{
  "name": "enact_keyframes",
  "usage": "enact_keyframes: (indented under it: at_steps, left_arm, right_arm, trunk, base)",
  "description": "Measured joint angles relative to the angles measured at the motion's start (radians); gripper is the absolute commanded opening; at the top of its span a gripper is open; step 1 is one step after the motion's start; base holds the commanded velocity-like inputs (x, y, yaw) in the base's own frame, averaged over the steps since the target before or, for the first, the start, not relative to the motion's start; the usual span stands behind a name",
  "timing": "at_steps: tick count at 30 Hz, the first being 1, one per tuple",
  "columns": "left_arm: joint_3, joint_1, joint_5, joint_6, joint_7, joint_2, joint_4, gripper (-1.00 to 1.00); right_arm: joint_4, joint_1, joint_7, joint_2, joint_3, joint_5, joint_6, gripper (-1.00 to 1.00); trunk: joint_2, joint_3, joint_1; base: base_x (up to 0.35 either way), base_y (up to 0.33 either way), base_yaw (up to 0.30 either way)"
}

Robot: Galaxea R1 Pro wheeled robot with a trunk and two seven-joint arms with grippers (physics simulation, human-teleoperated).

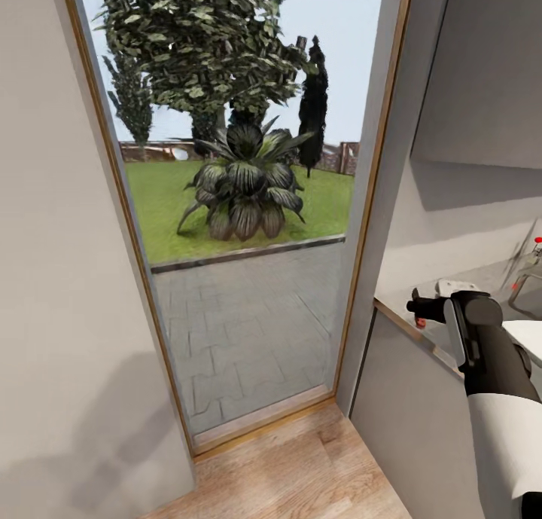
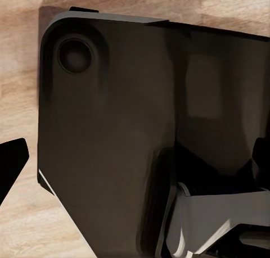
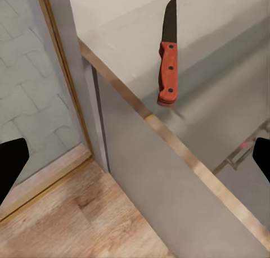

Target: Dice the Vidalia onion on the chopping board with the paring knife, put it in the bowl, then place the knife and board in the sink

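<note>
Grey glossy desk [image 1: 482, 282] runs along the wall beside a tall glass door [image 1: 241, 203], and out past the pane there is lawn, paving and a big leafy plant [image 1: 245, 184]. The right arm [image 1: 489, 368] reaches forward over the desk's light wood front edge, and its hand [image 1: 418, 306] hovers above that edge close to the corner nearest the door. From the right wrist view, the two dark fingertips [image 3: 11, 165] sit far apart at the sides of the picture, so this hand [image 3: 135, 162] is spread wide and holds nothing. The knife [image 3: 168, 53] lies flat on the desk, near the front edge, red-orange handle toward the edge and dark blade pointing back toward the wall. Further along the desk the sink [image 1: 531, 293] shows with its tap and a red knob. The left wrist view looks down at the robot's dark base [image 2: 140, 134] over the wooden floor [image 2: 22, 72]; both left fingertips show, far apart at the sides, so that hand is spread wide too.
</note>
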Motion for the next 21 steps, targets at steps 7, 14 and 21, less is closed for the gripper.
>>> enact_keyframes:
  at_steps: [7, 14, 21]
  left_arm:
    - [-0.001, 0.000, 0.000, 0.000, 0.000, -0.001, 0.000, 1.00]
    - [-0.001, 0.000, 0.000, 0.000, 0.000, -0.002, 0.000, 1.00]
    - [-0.001, 0.000, 0.000, 0.000, 0.000, -0.003, 0.000, 1.00]
  right_arm:
    - [0.017, -0.003, -0.002, -0.005, -0.001, -0.001, 0.000, 1.00]
    - [0.145, -0.049, -0.007, -0.007, -0.001, -0.001, 0.000, 1.00]
    - [0.228, -0.086, -0.012, -0.012, -0.001, -0.001, 0.000, 1.00]
  trunk:
    - [0.000, 0.000, 0.000]
    - [0.000, 0.000, 0.000]
    - [0.000, 0.000, 0.000]
  base:
    - [0.000, 0.000, 0.000]
    - [0.000, 0.000, 0.000]
    - [0.000, 0.000, 0.000]
